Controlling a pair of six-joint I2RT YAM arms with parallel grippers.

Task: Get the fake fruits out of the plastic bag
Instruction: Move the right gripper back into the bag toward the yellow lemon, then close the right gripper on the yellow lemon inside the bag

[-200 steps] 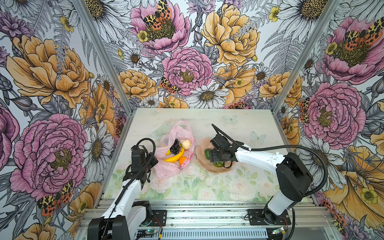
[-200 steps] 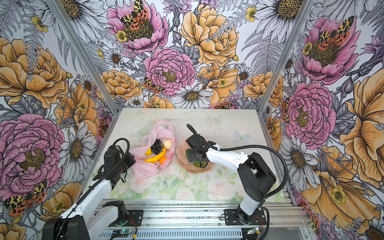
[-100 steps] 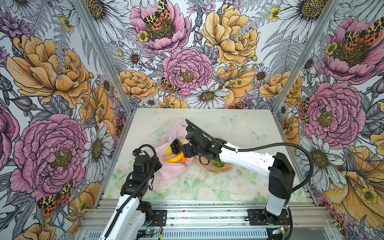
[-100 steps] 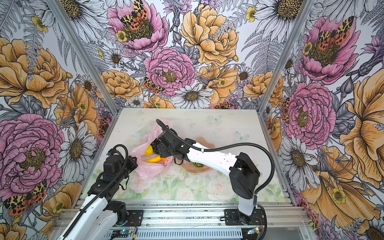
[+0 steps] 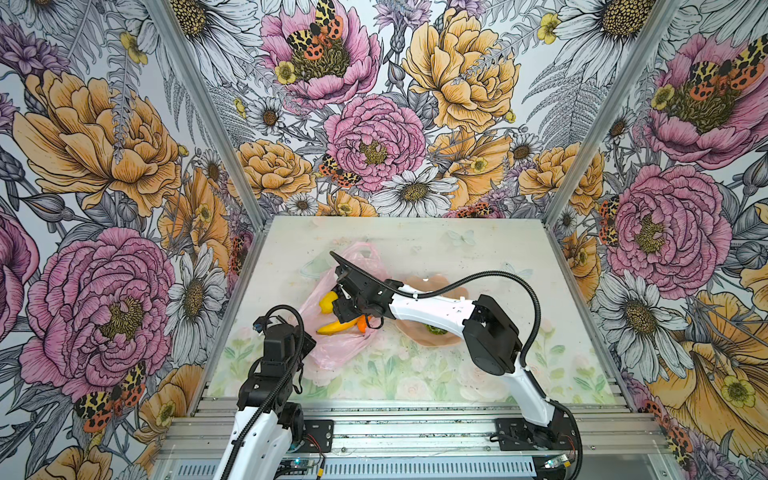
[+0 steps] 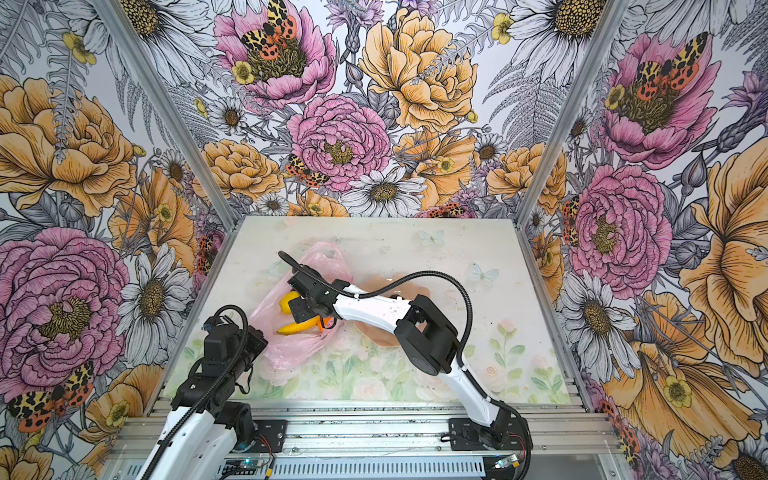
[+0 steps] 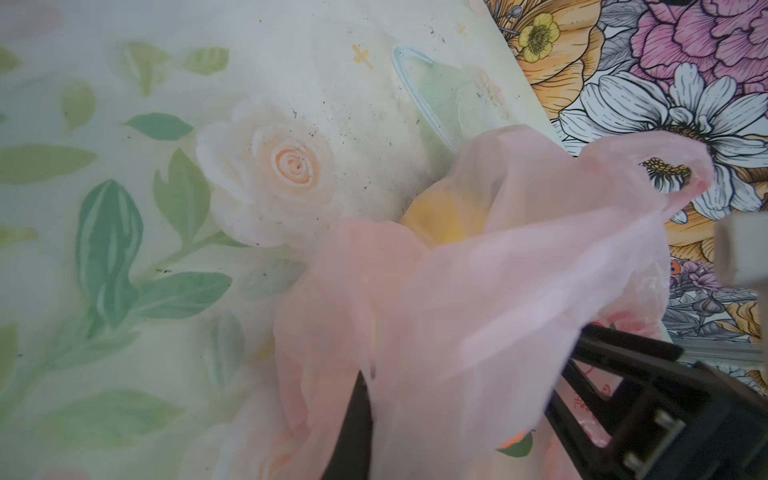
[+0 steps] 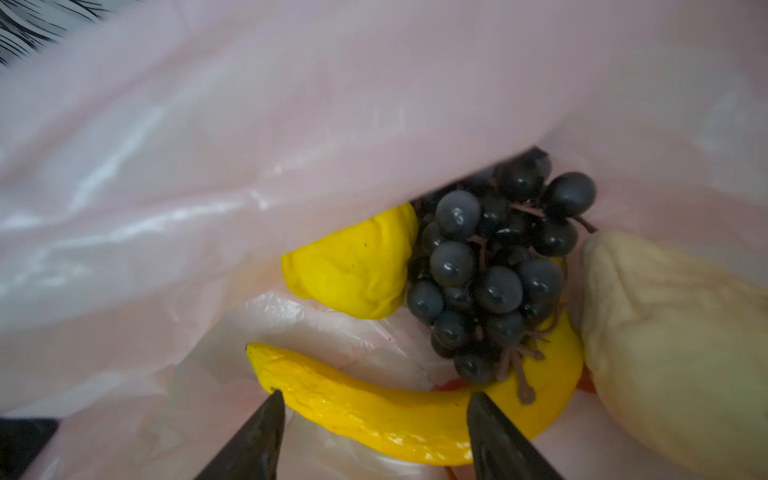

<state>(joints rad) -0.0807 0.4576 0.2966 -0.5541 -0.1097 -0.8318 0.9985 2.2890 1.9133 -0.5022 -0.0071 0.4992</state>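
Floral-papered walls close in a table (image 5: 478,249) printed with pale roses. Toward its left edge the left gripper (image 5: 302,347) is open around a fold of the pink plastic bag (image 5: 332,355), which lies left of the table's middle. Inside the bag are a lemon (image 8: 353,270), a banana (image 8: 332,395), a grape bunch (image 8: 490,270), a small orange (image 5: 363,324) and a cream-white lump (image 8: 665,332). The right gripper (image 8: 374,397) is in the bag's mouth, jaws apart, tips over the banana. Just right of the bag, a peach scalloped bowl (image 5: 451,340) holds a green fruit (image 5: 434,330).
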